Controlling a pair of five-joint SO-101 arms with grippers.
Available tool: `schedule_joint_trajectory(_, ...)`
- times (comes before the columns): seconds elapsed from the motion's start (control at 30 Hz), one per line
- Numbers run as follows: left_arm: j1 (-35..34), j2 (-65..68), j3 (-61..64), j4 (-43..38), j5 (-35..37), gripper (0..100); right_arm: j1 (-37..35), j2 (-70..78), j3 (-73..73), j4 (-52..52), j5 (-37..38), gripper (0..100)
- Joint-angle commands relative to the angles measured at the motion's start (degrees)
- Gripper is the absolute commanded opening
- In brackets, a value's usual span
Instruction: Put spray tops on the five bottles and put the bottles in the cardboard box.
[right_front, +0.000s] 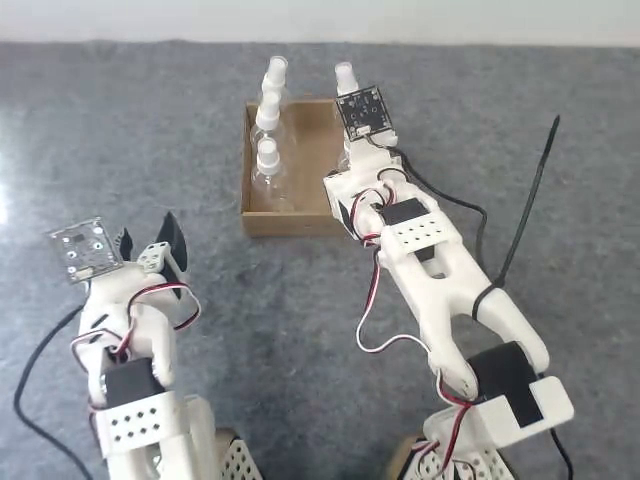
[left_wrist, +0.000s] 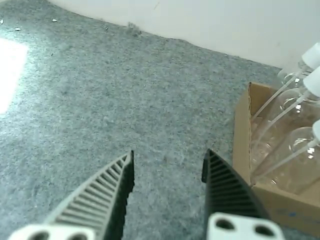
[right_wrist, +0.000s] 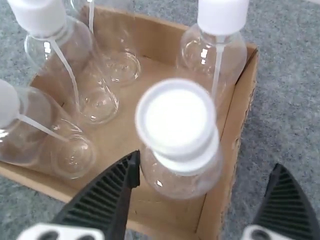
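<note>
right gripper (right_wrist: 205, 167) open, capped bottle (right_wrist: 176, 120) upright between its spread fingers, standing in cardboard box (right_wrist: 235, 145); left gripper (left_wrist: 169, 155) open, farther off

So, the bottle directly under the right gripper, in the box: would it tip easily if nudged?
Probably light: the bottle looks clear and empty. It might tip, with its spray top above an empty body, though the cardboard box wall beside it would likely catch it. Its smooth round sides may slip.
</note>
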Motion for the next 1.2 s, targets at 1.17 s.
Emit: schedule_joint_trajectory(1.17, -0.18, -0.97, -0.22, -1.67, 0.0, 21, -2.51, -21.85, -2.64, 25.71, 0.26, 17.3)
